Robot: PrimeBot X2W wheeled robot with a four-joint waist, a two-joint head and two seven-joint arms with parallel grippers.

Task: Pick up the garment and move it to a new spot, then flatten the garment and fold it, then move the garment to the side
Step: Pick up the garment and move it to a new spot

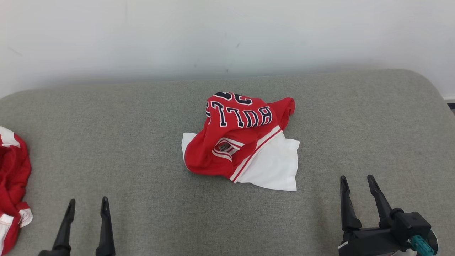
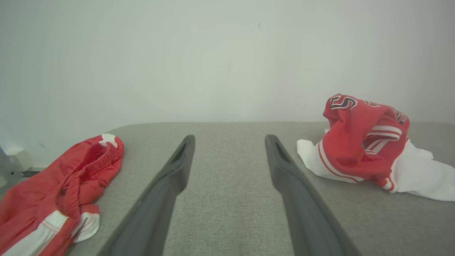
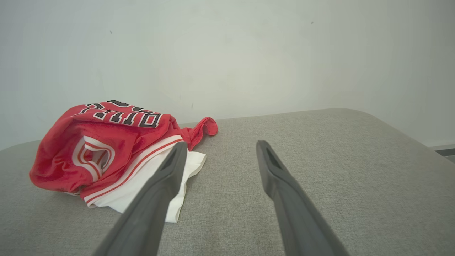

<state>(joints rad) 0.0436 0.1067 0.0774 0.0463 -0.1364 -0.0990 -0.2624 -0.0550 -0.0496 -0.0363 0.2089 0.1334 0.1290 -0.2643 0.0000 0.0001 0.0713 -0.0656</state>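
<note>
1. Two garments are lying on the grey fabric-covered worktop [image 1: 142,117]: a crumpled red-and-white basketball jersey with dark lettering [image 1: 241,142] and a bunched red garment with white trim [image 1: 12,185].
2. One of them, the jersey, is sitting heaped near the middle of the worktop, ahead of both arms and between them. Its white layer is spreading flat beneath the red folds. I am judging this to be the task's garment, since either arm is able to reach it there.
3. The bunched red garment is resting at the left edge, well apart from the jersey, and is likely being kept out of the working area.
4. Two end effectors are hovering low at the near edge, the left end effector [image 1: 88,200] and the right end effector [image 1: 357,177]. Each is showing two long dark fingers [image 1: 65,227], making four in all.
5. Both are standing parted with nothing between their fingers, and neither is touching cloth. The right one is sitting nearer the jersey's white corner.
6. You are probably facing the first pick-up, as the jersey is lying neither flattened nor folded.
</note>
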